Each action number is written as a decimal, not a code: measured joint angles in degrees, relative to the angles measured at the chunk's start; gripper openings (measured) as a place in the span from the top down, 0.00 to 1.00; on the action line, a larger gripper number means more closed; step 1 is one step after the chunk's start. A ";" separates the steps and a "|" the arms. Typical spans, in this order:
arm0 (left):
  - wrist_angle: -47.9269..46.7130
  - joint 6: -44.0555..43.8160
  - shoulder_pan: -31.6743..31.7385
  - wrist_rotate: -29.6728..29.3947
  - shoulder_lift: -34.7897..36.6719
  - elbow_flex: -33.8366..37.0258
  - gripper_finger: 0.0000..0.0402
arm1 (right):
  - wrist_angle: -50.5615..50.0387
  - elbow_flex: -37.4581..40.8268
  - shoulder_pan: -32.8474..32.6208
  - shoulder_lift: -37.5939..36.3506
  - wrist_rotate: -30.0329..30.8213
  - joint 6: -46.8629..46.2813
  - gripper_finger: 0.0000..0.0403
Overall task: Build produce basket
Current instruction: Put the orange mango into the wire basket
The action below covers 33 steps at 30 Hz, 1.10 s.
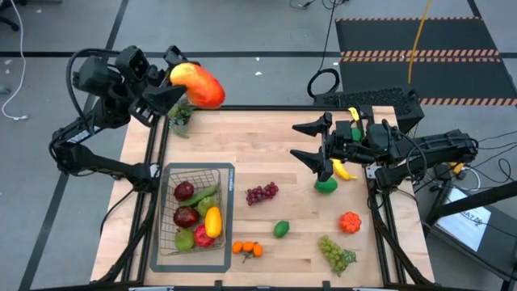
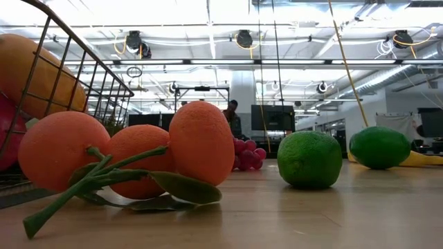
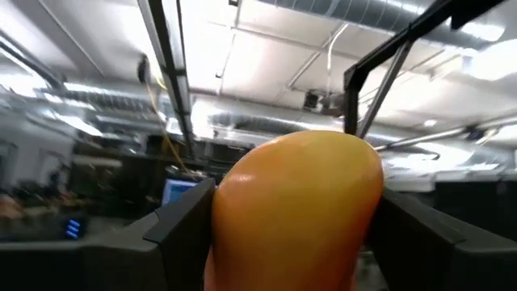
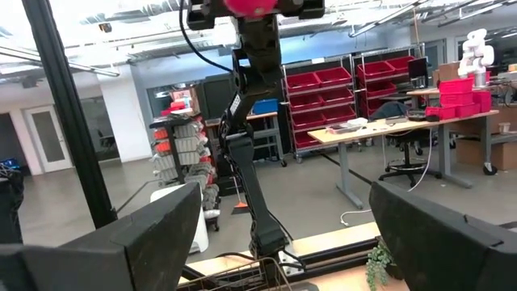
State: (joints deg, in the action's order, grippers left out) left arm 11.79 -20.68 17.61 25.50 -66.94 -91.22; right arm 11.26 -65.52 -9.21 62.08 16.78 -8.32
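My left gripper (image 1: 179,79) is raised over the table's far left corner and shut on a red-and-yellow mango (image 1: 202,86), which fills the left wrist view (image 3: 295,210). The wire basket (image 1: 222,202) lies on a grey mat at the near left with apples, a yellow mango and green produce inside. Loose on the table lie purple grapes (image 1: 261,192), a lime (image 1: 281,229), oranges (image 1: 247,249), green grapes (image 1: 337,253), a banana (image 1: 343,170) and a green fruit (image 1: 325,185). My right gripper (image 1: 309,141) hovers open above the table's right side, holding nothing. My left gripper pinches the mango between its two fingers (image 3: 182,230), one on each of its sides (image 3: 234,218). The fingers come from the table's left, slanting upward. The mango juts out past the fingertips and is lifted clear, high above the table.
A leafy sprig in a small pot (image 1: 179,117) stands at the far left corner, below the held mango. An orange-red fruit (image 1: 349,221) lies near the right edge. In the low view the oranges (image 2: 131,155) and lime (image 2: 309,160) stand close to the camera.
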 joint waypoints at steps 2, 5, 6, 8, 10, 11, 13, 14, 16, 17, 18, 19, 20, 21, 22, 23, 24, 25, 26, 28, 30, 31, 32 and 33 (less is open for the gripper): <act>0.00 3.71 0.00 -0.69 0.00 0.00 0.31 | -0.02 0.00 0.00 0.00 0.89 0.00 0.13; 0.21 9.05 0.00 -2.07 -0.12 0.00 0.28 | -0.01 0.00 0.04 0.00 1.49 0.00 0.13; 0.12 10.78 0.00 -2.55 -0.16 0.00 0.27 | -0.02 0.00 0.02 0.00 1.55 0.00 0.13; 0.11 14.32 0.00 -3.38 -0.17 0.00 0.26 | -0.02 0.00 0.02 0.00 1.57 0.00 0.13; 0.11 18.16 0.00 -3.82 -0.17 0.00 0.26 | -0.02 0.00 0.02 0.00 1.55 0.00 0.13; 0.14 20.10 0.00 -4.03 -0.17 0.00 0.27 | -0.02 0.00 0.02 0.00 1.57 0.00 0.13; 0.28 24.00 0.00 -4.09 -0.17 0.00 0.29 | -0.02 0.00 0.02 0.00 1.57 0.00 0.13; 0.32 25.84 0.00 -4.10 -0.17 0.00 0.30 | -0.02 0.00 0.02 0.00 1.57 0.00 0.13; 0.37 29.01 0.00 -4.10 -0.17 0.00 0.31 | -0.02 0.00 0.02 0.00 1.57 0.00 0.13; 0.39 30.40 0.00 -4.10 -0.17 0.00 0.32 | -0.02 0.00 0.02 0.00 1.57 0.00 0.13; 0.41 31.41 0.00 -4.16 -0.17 0.00 0.32 | -0.01 0.00 0.02 0.00 1.57 0.00 0.13; 0.42 32.22 0.00 -4.44 -0.17 0.00 0.32 | 0.00 0.00 0.02 0.00 1.57 0.00 0.13; 0.41 32.85 0.00 -4.79 -0.17 0.00 0.31 | -0.01 0.00 0.02 0.00 1.57 0.00 0.13; 0.42 33.36 0.00 -5.13 -0.17 0.00 0.30 | 0.00 0.00 0.02 0.00 1.57 0.00 0.13; 0.40 33.95 0.00 -5.52 -0.17 0.00 0.29 | 0.00 0.00 0.02 0.00 1.57 0.00 0.13; 0.39 34.49 0.00 -5.98 -0.17 0.00 0.28 | 0.00 0.00 0.02 0.00 1.57 0.00 0.13; 0.42 35.04 0.00 -6.44 -0.17 0.00 0.27 | 0.00 0.00 0.11 0.00 1.57 0.00 0.13; 0.41 35.72 0.00 -6.88 -0.17 0.00 0.26 | 0.00 0.00 0.17 0.00 1.57 0.00 0.13; 0.39 36.58 0.00 -7.23 -0.17 0.00 0.26 | 0.00 0.00 0.21 0.00 1.57 0.00 0.13; 0.34 38.93 0.00 -7.59 -0.17 0.00 0.27 | 0.00 0.00 0.22 0.00 1.57 0.00 0.13; 0.31 41.53 0.00 -7.59 -0.17 0.00 0.29 | 0.00 0.00 0.22 0.00 1.57 0.00 0.13; 0.31 42.56 0.00 -7.59 -0.17 0.00 0.30 | 0.00 0.00 0.22 0.00 1.57 0.00 0.13; 0.31 43.25 0.00 -7.59 -0.17 0.00 0.31 | 0.00 0.00 0.22 0.00 1.57 0.00 0.13; 0.31 43.60 0.00 -7.59 -0.17 0.00 0.32 | 0.00 0.00 0.22 0.00 1.55 0.00 0.13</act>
State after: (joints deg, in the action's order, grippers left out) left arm 12.10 22.92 17.61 17.91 -67.11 -91.22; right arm 11.27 -65.52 -8.99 62.08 18.33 -8.32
